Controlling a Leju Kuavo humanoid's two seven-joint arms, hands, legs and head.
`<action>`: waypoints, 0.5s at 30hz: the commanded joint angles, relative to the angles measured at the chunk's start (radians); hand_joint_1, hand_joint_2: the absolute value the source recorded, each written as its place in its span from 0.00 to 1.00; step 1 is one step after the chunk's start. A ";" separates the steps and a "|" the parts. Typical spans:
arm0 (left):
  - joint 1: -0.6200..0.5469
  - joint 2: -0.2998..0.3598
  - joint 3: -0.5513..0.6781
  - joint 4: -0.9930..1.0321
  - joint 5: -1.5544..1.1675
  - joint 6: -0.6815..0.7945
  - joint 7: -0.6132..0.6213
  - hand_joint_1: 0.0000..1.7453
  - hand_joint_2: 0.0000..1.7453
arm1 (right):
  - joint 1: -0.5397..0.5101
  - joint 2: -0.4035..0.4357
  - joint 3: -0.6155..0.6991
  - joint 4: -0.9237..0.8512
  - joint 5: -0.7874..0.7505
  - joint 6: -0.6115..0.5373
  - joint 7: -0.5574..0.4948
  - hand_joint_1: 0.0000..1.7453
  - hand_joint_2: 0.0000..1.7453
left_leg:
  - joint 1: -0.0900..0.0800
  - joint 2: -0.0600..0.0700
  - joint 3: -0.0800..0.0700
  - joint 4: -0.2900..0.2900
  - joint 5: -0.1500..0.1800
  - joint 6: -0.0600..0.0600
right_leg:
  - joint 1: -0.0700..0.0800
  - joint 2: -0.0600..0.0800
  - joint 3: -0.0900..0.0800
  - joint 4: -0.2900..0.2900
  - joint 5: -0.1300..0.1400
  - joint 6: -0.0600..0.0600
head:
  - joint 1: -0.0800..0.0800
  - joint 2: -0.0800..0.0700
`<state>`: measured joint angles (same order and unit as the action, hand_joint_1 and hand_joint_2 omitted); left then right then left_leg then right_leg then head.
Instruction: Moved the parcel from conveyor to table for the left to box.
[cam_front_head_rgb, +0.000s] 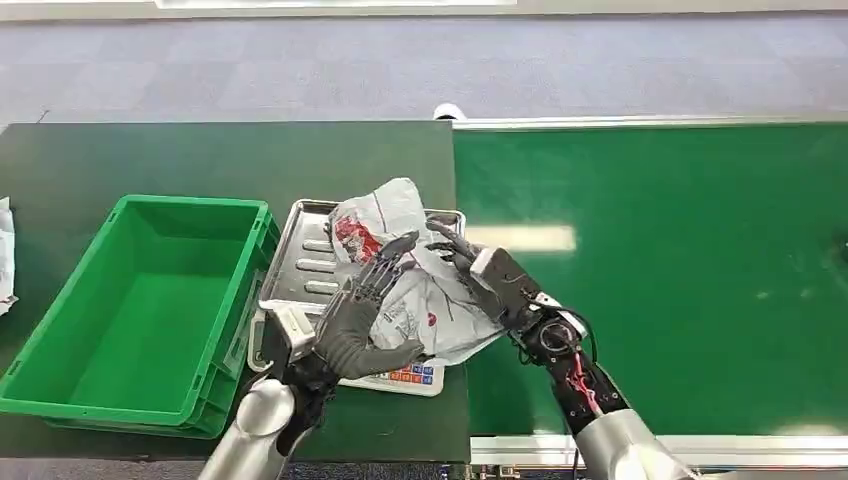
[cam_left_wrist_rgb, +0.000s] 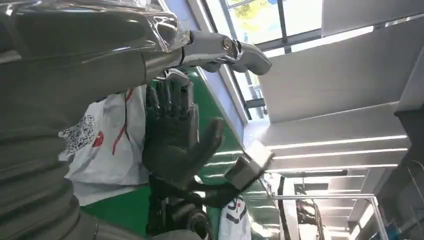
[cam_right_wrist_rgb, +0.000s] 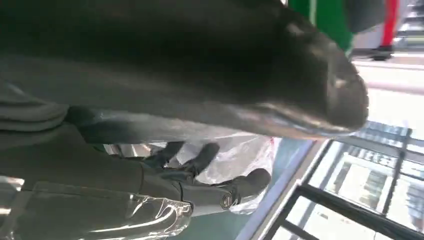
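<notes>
Parcel on the scale, both my hands on it.

I see the white plastic parcel (cam_front_head_rgb: 415, 275) crumpled on the metal scale (cam_front_head_rgb: 300, 262), which sits on the dark table (cam_front_head_rgb: 200, 155) just beside the green box (cam_front_head_rgb: 140, 310), between that box and the green conveyor (cam_front_head_rgb: 660, 250). My left hand (cam_front_head_rgb: 365, 315) lies against the parcel's side nearer the box, fingers stretched out flat and apart, pinching nothing. My right hand (cam_front_head_rgb: 470, 270) presses the parcel from the conveyor side with its fingers spread over the wrinkled plastic; I cannot tell whether they actually grip it.
</notes>
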<state>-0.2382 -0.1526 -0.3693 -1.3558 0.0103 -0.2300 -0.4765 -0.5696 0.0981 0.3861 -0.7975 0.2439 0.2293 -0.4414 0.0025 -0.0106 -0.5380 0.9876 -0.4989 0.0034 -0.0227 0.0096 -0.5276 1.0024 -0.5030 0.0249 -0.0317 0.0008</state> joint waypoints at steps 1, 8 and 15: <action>0.025 0.014 0.036 -0.014 -0.023 0.031 0.000 0.00 1.00 | 0.210 -0.105 -0.099 -0.336 -0.099 0.007 0.067 0.00 0.00 | 0.002 -0.004 -0.002 -0.001 0.002 0.000 | 0.002 -0.005 0.000 -0.003 0.001 -0.002 | 0.000 0.000; 0.081 0.014 0.070 -0.064 -0.051 0.051 -0.012 0.00 1.00 | 0.398 -0.118 -0.247 -0.609 -0.038 -0.124 0.044 0.00 1.00 | 0.001 -0.003 -0.003 0.000 0.001 0.000 | 0.001 -0.005 -0.001 -0.002 0.000 -0.002 | 0.000 0.000; 0.076 0.011 0.074 -0.062 -0.089 0.083 0.003 0.00 1.00 | 0.456 -0.115 -0.317 -0.668 0.108 -0.316 0.100 0.00 1.00 | 0.000 -0.002 -0.002 0.000 0.000 0.000 | 0.001 -0.003 -0.001 -0.001 0.000 -0.001 | 0.000 0.000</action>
<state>-0.1655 -0.1446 -0.3109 -1.4214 -0.0450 -0.1698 -0.4871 -0.1881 0.0038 0.1554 -1.3526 0.2440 -0.0063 -0.3819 0.0023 -0.0113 -0.5395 0.9876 -0.4993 0.0033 -0.0227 0.0088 -0.5283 1.0020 -0.5031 0.0249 -0.0320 0.0004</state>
